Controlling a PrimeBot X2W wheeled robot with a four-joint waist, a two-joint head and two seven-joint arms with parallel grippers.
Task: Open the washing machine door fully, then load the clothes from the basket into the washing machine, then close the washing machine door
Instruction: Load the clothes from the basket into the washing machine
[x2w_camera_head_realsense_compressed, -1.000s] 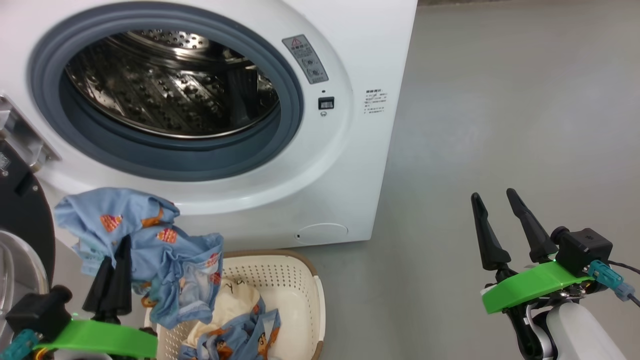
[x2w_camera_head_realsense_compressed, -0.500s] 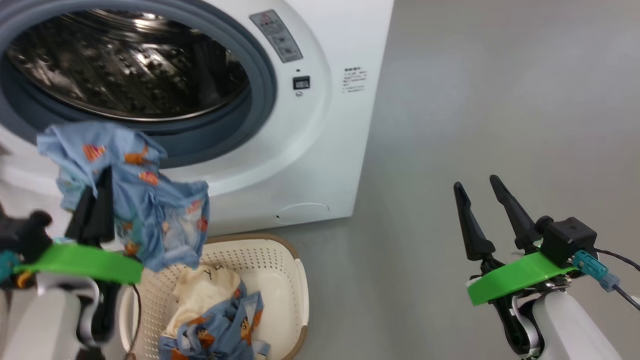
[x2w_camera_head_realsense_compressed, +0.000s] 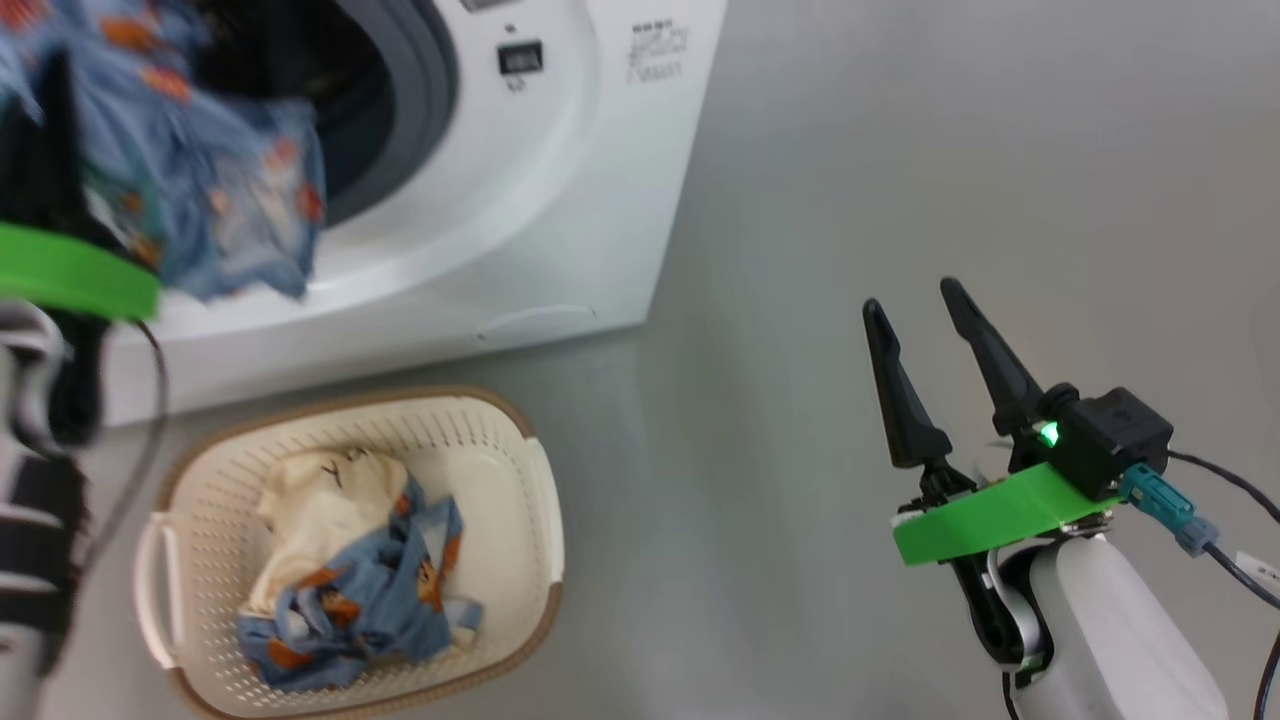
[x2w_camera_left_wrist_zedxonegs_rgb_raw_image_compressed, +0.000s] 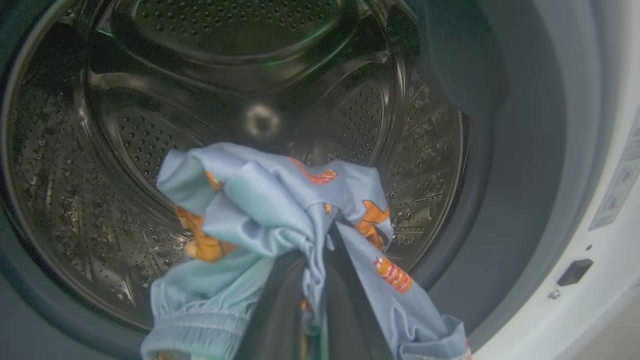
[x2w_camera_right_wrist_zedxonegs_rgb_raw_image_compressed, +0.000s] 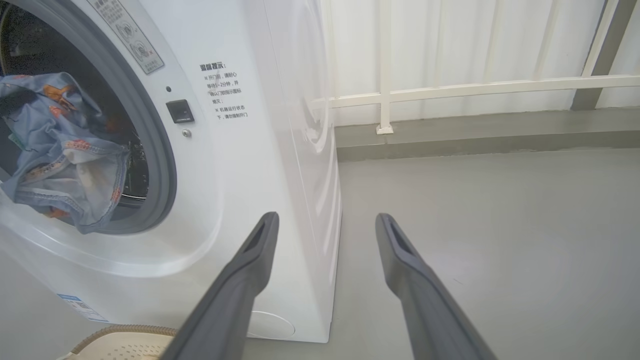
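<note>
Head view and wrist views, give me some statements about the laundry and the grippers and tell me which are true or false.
1. The left gripper is shut on a blue printed garment at the washing machine opening. True.
2. The basket is empty. False: a cream garment and blue printed fabric lie in it.
3. The right gripper is open and holds nothing. True.
4. The right gripper hangs over the basket. False: it is over the floor, to the side of the basket.
5. The drum holds a heap of laundry. False: what shows of it is bare steel.
</note>
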